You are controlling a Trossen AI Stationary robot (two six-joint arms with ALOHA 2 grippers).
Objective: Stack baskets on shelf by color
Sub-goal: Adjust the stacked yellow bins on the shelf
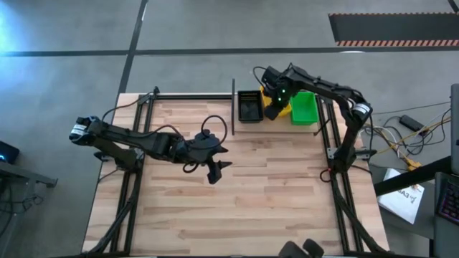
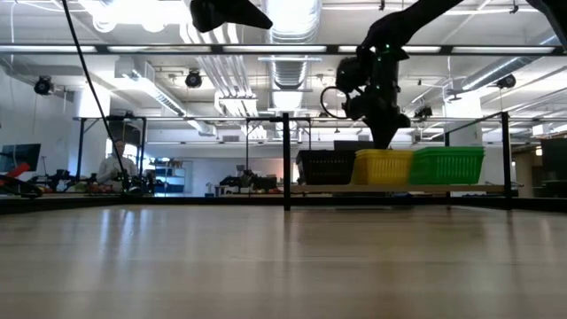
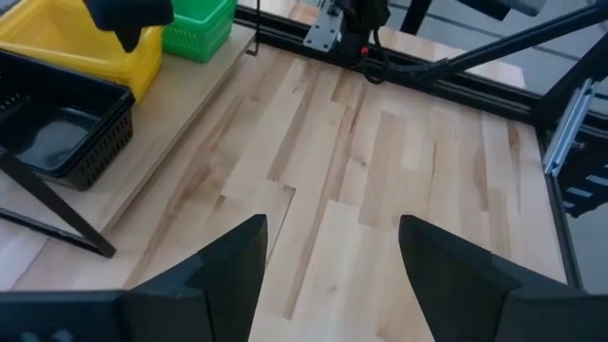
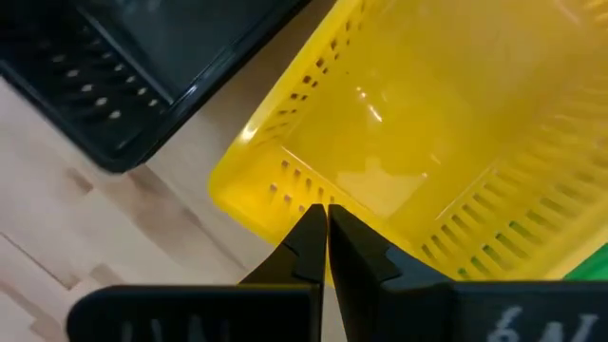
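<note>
Three baskets stand side by side on the shelf (image 2: 399, 188), a pale board at the table's far edge: black (image 1: 249, 107), yellow (image 2: 383, 166) and green (image 1: 303, 107). In the high view the right arm mostly covers the yellow one. My right gripper (image 4: 326, 220) stands over the yellow basket (image 4: 427, 142), its fingers closed and empty. My left gripper (image 3: 331, 237) is open and hovers high over the middle of the table (image 1: 215, 170), touching nothing. Whether each basket is one or a stack, I cannot tell. My right gripper has no part of the yellow basket's wall (image 4: 285, 180) between its two fingers, with only a thin slit between the tips. The fingers come from above, pointing down. The basket rests level on the shelf between the black and green ones.
Black upright posts (image 1: 233, 107) stand at the shelf's ends, and black frame rails (image 1: 136, 143) run along the table's sides. Bare butcher-block top (image 1: 272, 193) lies between the shelf and the near edge. A person (image 2: 115, 164) sits far back in the room.
</note>
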